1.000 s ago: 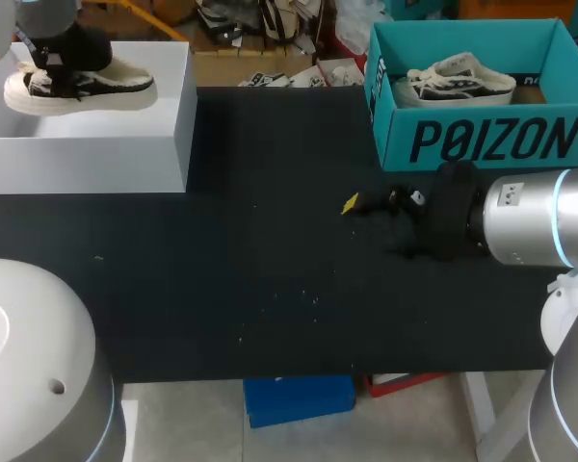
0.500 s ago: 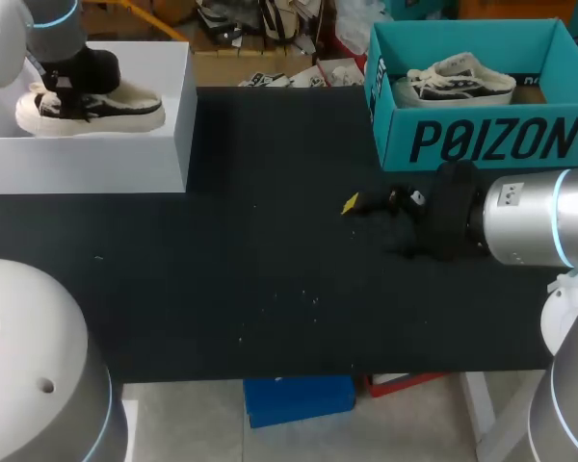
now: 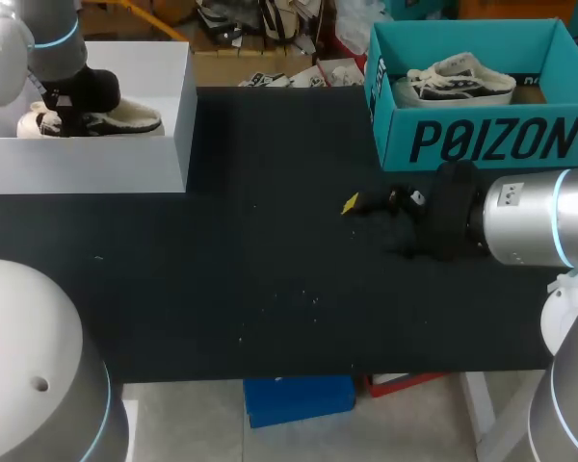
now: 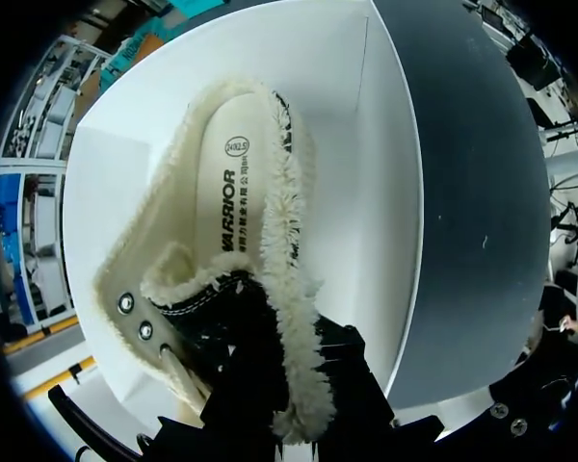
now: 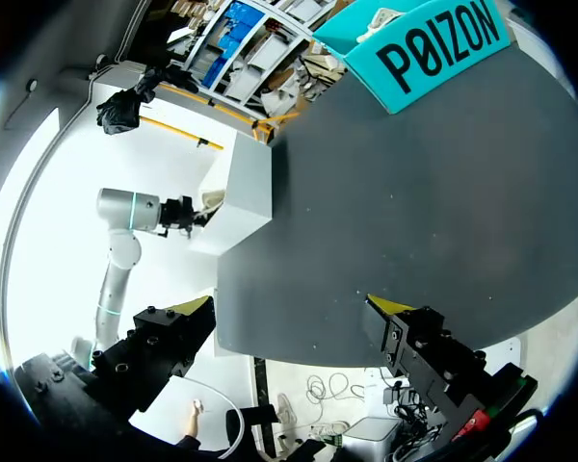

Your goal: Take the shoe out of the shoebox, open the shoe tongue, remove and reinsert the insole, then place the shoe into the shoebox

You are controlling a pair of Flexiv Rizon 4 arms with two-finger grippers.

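Shoe (image 3: 101,121) has come down over the last second. It rode high over the white box (image 3: 125,159) at the far left, and now it sits low inside, with only its upper part showing above the near wall in the head view. Left arm came down with it and shifted a little to the right.

Left pincer (image 4: 279,390) is clamped on the shoe (image 4: 241,221) at the fleecy collar near the tongue. Dark fingers sit on both sides of it and the yellow tips are hidden. From the wrist, the shoe lies along the white box (image 4: 371,241) floor, heel pointing away. I can't tell whether the sole is fully resting or still hanging slightly.

Insole (image 4: 226,188) lies flat inside the shoe, so that step looks done. My judgement is that this is the final placing step, nearly finished. What's left would be to let go and lift clear without dragging the collar back up.

Right arm hasn't budged. Right pincer (image 3: 366,204) is fairly high over the dark table (image 3: 270,260) right of the middle, just in front of the teal box (image 3: 482,140). Its fingers are apart and nothing is between them in the wrist view (image 5: 294,308). Second shoe (image 3: 458,79) sits in the teal box, untouched.
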